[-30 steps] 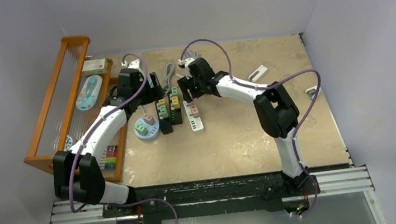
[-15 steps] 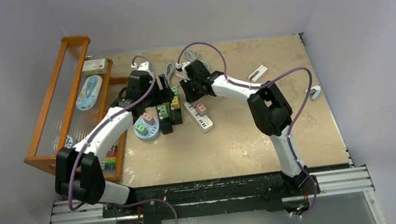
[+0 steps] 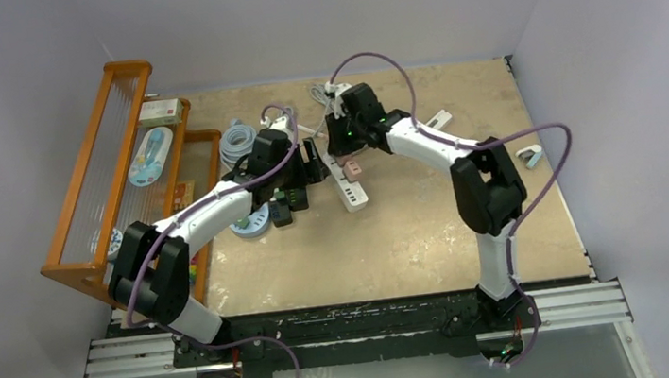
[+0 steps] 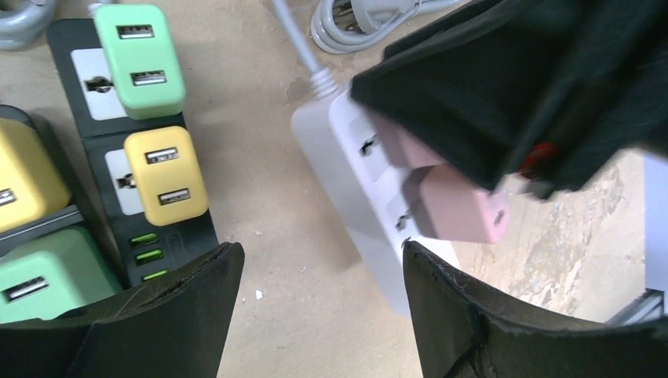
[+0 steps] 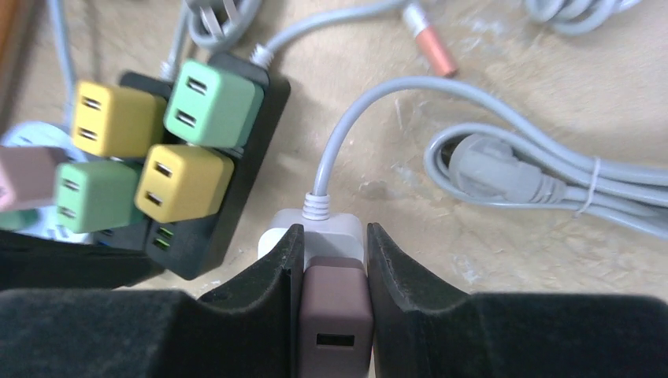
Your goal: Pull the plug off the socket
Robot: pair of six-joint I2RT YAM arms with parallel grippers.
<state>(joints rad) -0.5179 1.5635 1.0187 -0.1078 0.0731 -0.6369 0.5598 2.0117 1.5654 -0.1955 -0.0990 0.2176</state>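
Right gripper (image 5: 334, 236): fingers now clamped tight on the pink plug (image 5: 335, 315). A second ago they stood open above it. The plug sits at the cable end of the white power strip (image 3: 353, 196), roughly 12 o'clock from the centre of the table (image 3: 412, 237) in the top view. We can't tell whether the prongs are out. The whole strip has shifted toward 2 o'clock since then.

Left gripper (image 4: 321, 252): fingers wide apart, holding nothing, hovering at the white strip's 9 o'clock, between it and the black power strip (image 5: 240, 216). The left arm has swung toward 3 o'clock, uncovering the coiled grey cable (image 3: 238, 143) at its 10 o'clock.
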